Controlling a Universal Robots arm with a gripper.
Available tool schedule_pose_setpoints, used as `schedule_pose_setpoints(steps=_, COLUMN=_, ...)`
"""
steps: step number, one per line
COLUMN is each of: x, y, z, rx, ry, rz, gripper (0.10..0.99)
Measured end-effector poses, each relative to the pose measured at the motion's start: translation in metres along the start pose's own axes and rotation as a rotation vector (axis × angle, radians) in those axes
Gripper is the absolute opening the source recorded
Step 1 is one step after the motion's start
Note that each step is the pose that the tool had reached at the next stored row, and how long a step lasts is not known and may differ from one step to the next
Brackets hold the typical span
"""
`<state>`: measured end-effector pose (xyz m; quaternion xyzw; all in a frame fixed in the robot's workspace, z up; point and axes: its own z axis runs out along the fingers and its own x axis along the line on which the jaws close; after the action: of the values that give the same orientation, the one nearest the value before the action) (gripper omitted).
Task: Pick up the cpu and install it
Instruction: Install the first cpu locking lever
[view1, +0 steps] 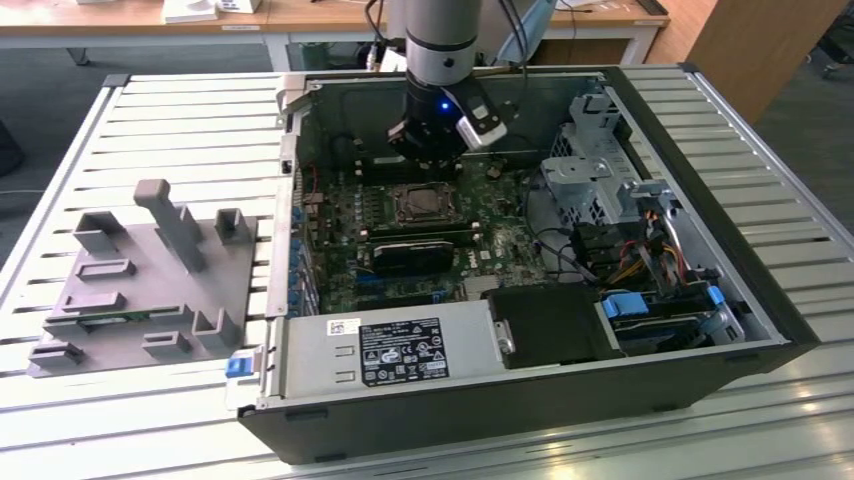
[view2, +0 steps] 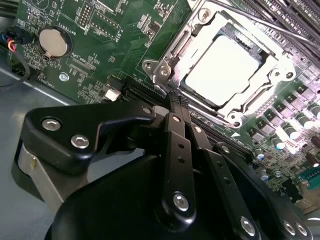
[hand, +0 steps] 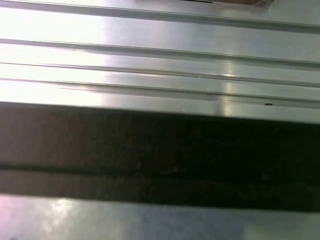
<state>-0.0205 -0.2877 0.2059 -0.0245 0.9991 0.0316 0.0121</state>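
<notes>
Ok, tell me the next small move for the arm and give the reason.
Probably lift the gripper straight up a little. In the second wrist view the silver-grey square cpu already lies inside the metal-framed socket on the green motherboard, and the black fingers are together beside it, holding nothing.

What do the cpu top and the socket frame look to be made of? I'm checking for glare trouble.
The cpu top looks like bare brushed metal: it glares near white. The socket frame around it seems polished steel, silvery with bright highlights. The claw beside them looks like matte black metal or plastic; I can't tell which.
</notes>
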Motion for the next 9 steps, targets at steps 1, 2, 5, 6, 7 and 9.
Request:
schedule_pose_setpoints(steps=1, x=0.0, y=-0.0003, z=0.0, rx=0.0, ry=0.0, rz=0.0, gripper=0.106)
schedule_pose_setpoints(steps=2, x=0.0, y=-0.0007, z=0.0, rx=0.0, ry=0.0, rz=0.0, gripper=0.106)
schedule_pose_setpoints(steps=5, x=-0.0002, y=-0.0013, z=0.0, rx=0.0, ry=-0.0001, rz=0.0, gripper=0.106)
schedule_pose_setpoints(steps=6, x=-0.0003, y=-0.0016, z=-0.0001, rx=0.0, ry=0.0, rz=0.0, gripper=0.106)
schedule_pose_setpoints(steps=7, x=-0.0003, y=-0.002, z=-0.0002, rx=0.0, ry=0.0001, rz=0.0, gripper=0.106)
schedule_pose_setpoints(steps=9, x=-0.0005, y=-0.0027, z=-0.0001, rx=0.0, ry=0.0, rz=0.0, gripper=0.106)
